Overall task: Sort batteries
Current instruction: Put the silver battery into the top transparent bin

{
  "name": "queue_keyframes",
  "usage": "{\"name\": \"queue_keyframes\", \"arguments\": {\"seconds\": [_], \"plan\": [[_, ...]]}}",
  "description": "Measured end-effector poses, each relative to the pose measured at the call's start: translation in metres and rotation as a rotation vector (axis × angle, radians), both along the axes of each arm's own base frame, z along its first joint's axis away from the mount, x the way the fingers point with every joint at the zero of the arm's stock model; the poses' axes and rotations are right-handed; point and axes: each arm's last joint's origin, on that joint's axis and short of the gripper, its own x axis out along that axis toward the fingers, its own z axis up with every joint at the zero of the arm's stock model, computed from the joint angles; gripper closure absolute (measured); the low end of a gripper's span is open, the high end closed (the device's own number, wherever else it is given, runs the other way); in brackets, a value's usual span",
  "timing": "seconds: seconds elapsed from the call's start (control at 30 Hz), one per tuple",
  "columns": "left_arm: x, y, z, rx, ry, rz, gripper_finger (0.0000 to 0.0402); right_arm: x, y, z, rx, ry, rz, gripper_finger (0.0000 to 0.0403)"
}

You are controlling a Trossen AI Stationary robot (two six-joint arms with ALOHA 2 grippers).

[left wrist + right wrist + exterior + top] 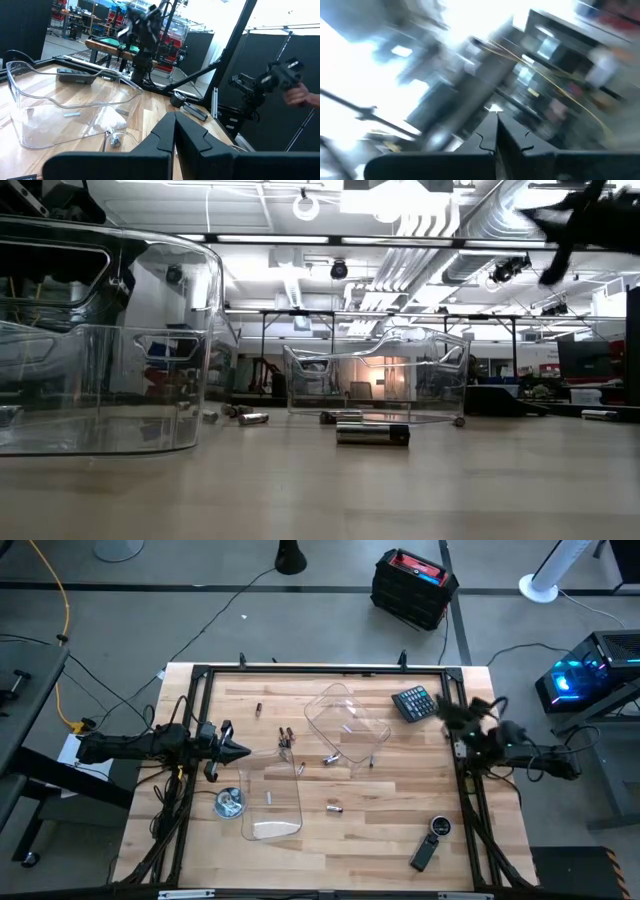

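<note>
Small batteries lie scattered on the wooden table: one (335, 807) at mid-table, seen close in the low view (372, 434), a reddish-brown pair (285, 736), one (258, 708) farther back, and one (330, 758) beside the far clear tray (345, 725). None lies inside the near clear tray (272, 802). My left gripper (240, 750) is shut and hovers by the left edge, pointing toward the reddish-brown pair; its fingers meet in its wrist view (175, 125). My right gripper (447, 710) is shut (496, 122) and raised near the calculator, holding nothing.
A round shiny metal dish (229, 803) sits at the near left beside the near tray. A black calculator (412, 702) lies at the far right. A black oblong gadget (422, 855) and a round black device (440, 827) lie at the near right. A black frame (320, 668) borders the table.
</note>
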Motion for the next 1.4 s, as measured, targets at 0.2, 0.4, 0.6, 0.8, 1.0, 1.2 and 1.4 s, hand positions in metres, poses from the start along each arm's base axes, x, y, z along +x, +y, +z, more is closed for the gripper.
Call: {"name": "queue_keyframes", "arguments": {"seconds": [0.2,0.4,0.6,0.8,1.0,1.2,1.4], "plan": [[0.000,0.000,0.000,0.000,0.000,0.000,0.0401,0.005,0.009,0.044,-0.204,-0.078,0.226,0.0402],[0.000,0.000,0.000,0.000,-0.001,0.000,0.0401,0.063,0.021,0.074,-0.121,0.416,0.511,0.0402],[0.000,0.000,0.006,-0.064,-0.054,0.000,0.0401,0.116,0.037,0.066,0.173,0.874,0.700,0.0402],[-0.003,0.002,0.019,-0.311,-0.194,0.025,0.0401,0.162,0.062,0.050,0.453,1.004,0.927,0.0402],[-0.007,0.005,0.031,-0.485,-0.330,0.049,0.0401,0.191,0.109,0.034,0.533,1.152,1.109,0.0402],[-0.005,0.007,0.030,-0.511,-0.333,0.145,0.0401,0.227,0.135,-0.005,0.494,1.310,1.060,0.0398],[-0.001,0.006,0.030,-0.515,-0.281,0.118,0.0401,0.276,0.140,-0.015,0.106,1.433,1.165,0.0348]]}}
